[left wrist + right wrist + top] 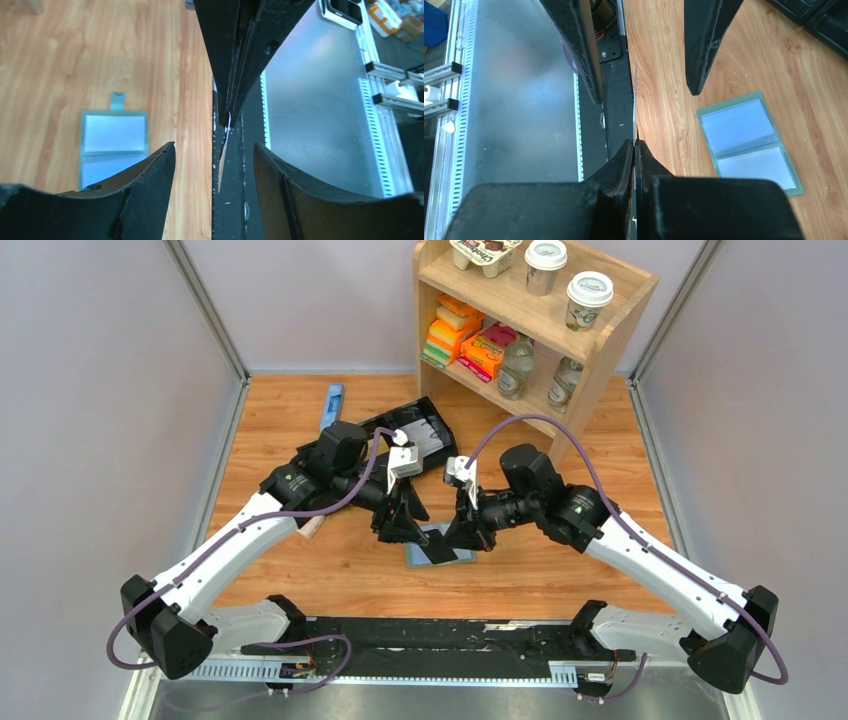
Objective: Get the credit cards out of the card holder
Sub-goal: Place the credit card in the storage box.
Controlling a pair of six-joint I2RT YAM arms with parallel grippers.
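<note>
The card holder point(418, 552) lies open on the wooden table, its two pale blue pockets point(749, 142) facing up and its small tab point(118, 100) at one end. My right gripper point(634, 144) is shut on a thin credit card point(634, 100), held edge-on above the table beside the holder. My left gripper point(214, 146) is open, its fingers either side of the same card point(223, 150) without touching it. In the top view both grippers point(400, 525) point(468, 532) meet tip to tip over the holder and hide part of it.
A black compartment tray point(420, 435) lies behind the grippers, with a blue flat item point(332, 405) to its left. A wooden shelf point(600, 350) holding cups, bottles and packets stands at the back right. A metal rail point(400, 670) runs along the near edge.
</note>
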